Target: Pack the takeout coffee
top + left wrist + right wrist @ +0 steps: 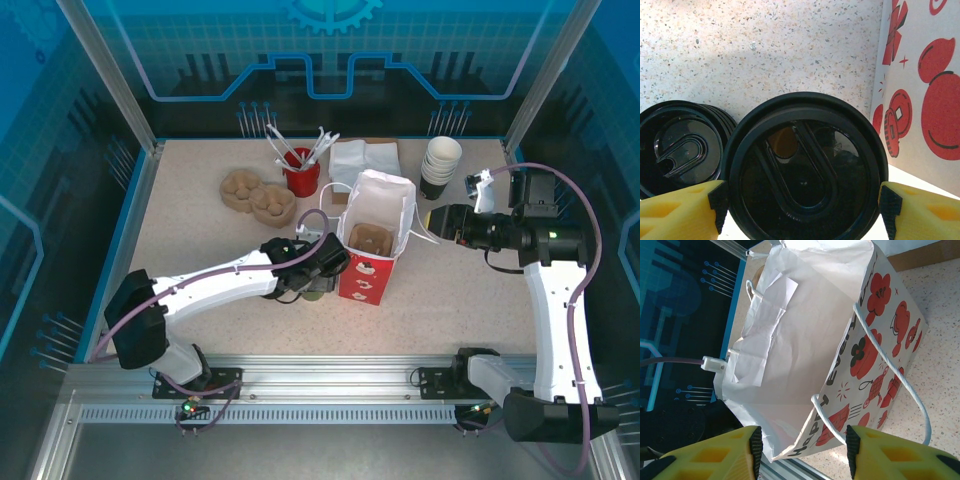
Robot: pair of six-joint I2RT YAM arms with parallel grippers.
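The takeout coffee (802,175), with its round black lid toward my left wrist camera, sits between my left gripper's (801,207) yellow fingers. Their black pads (719,202) press on the lid's rim from both sides. From above, the left gripper (318,272) covers the olive-green cup (313,291), which is just left of the white and red paper bag (362,280). The bag (880,340) stands open. My right gripper (800,450) is open, its fingers empty, near the bag's right rim and a white cord handle (875,360). From above, the right gripper (428,217) is just right of that rim.
A low stack of black lids (682,150) lies right beside the cup. A pulp cup carrier (370,240) sits inside the bag. At the back are more pulp carriers (257,195), a red cup of white utensils (302,175), napkins (365,158) and stacked lidless cups (440,165).
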